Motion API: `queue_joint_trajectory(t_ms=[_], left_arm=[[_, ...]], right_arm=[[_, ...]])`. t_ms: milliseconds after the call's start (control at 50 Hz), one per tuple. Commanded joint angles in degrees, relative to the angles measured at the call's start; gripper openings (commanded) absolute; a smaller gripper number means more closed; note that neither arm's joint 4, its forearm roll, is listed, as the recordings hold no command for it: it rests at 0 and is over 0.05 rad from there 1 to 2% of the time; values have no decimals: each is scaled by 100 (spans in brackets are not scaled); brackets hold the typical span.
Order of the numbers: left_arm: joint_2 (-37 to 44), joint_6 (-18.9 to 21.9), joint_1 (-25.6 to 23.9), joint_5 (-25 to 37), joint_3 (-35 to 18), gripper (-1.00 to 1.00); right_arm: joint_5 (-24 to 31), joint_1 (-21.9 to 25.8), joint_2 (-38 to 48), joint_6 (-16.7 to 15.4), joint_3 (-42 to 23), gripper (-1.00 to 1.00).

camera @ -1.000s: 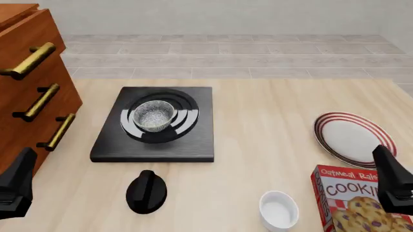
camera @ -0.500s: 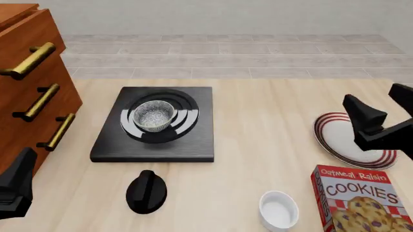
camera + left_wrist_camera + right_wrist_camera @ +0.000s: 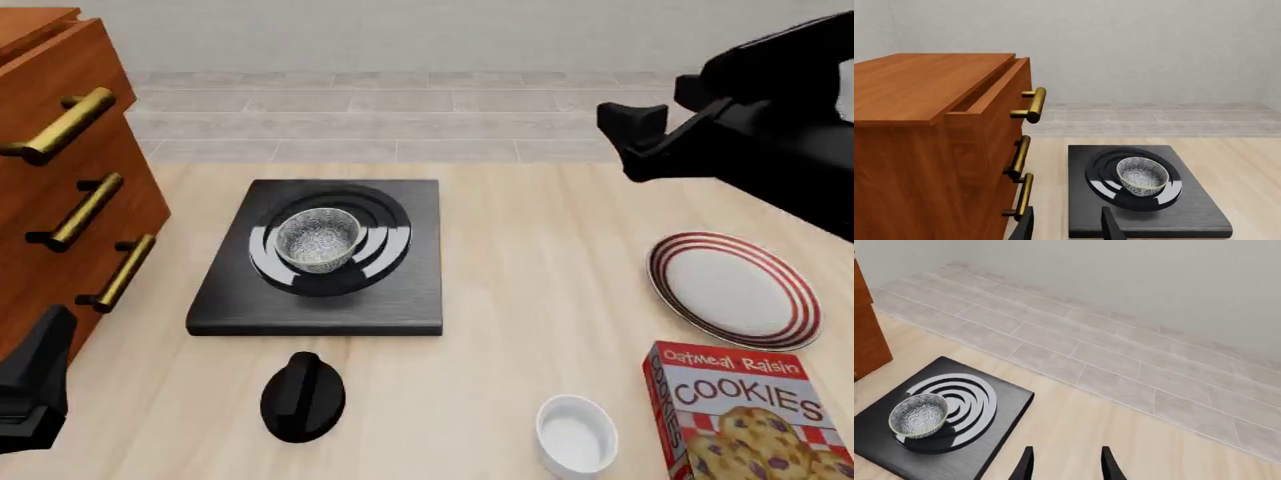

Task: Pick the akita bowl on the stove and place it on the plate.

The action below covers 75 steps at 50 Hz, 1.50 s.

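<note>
The bowl (image 3: pixel 318 238) sits upright on the stove (image 3: pixel 320 300), centred on the burner rings, untouched. The plate (image 3: pixel 734 288) lies on the table well apart to the right, bare, w/ a cookie box (image 3: pixel 747 410) just in front of it and a white ramekin (image 3: pixel 577 434) nearer the middle. A black knob (image 3: pixel 303 396) lies just in front of the stove.

What changed: a sec ago the right gripper (image 3: pixel 638 132) was low at the table's near right edge by the cookie box; half a sec ago it had risen over the plate; now it's high above the table's far right side, pointing left toward the stove. So the right arm is doing the reach, approx. halfway across. Its wrist cam shows both fingers (image 3: pixel 1023 464) parted, nothing between them, and the bowl (image 3: pixel 918 415) off to the left, not yet lined up w/ the gap.

The left gripper (image 3: pixel 1066 225) hasn't moved: parked at the near left corner beside the drawer unit (image 3: pixel 67 180), fingers apart, empty.

Judgement: task is at the approach stage, no grasp yet. Next needs the right gripper to go further left and drop over the bowl rim. The bowl is small and the rings look glossy, so a bad pinch could slide it.
</note>
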Motion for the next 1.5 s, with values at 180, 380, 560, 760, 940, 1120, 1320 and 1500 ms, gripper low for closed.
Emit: queue_joint_trajectory(t_ms=[180, 380, 560, 760, 940, 1120, 1320, 1500], left_arm=[[0, 0, 0, 0, 0, 100], [0, 0, 0, 0, 0, 100], [0, 0, 0, 0, 0, 100], [0, 0, 0, 0, 0, 100], [0, 0, 0, 0, 0, 100], [0, 0, 0, 0, 0, 100], [0, 0, 0, 0, 0, 100], [0, 0, 0, 0, 0, 100]], right_arm=[[972, 675, 1591, 54, -1697, 100], [1379, 880, 2290, 178, -2426, 100], [1644, 1000, 2737, 498, -2984, 100], [1961, 1140, 3252, 664, -3552, 100], [2222, 1220, 3644, 630, -4094, 100], [2386, 1316, 4035, 670, -4554, 100], [2530, 1548, 4348, 635, -4846, 100], [2547, 1599, 4525, 654, -5044, 100]])
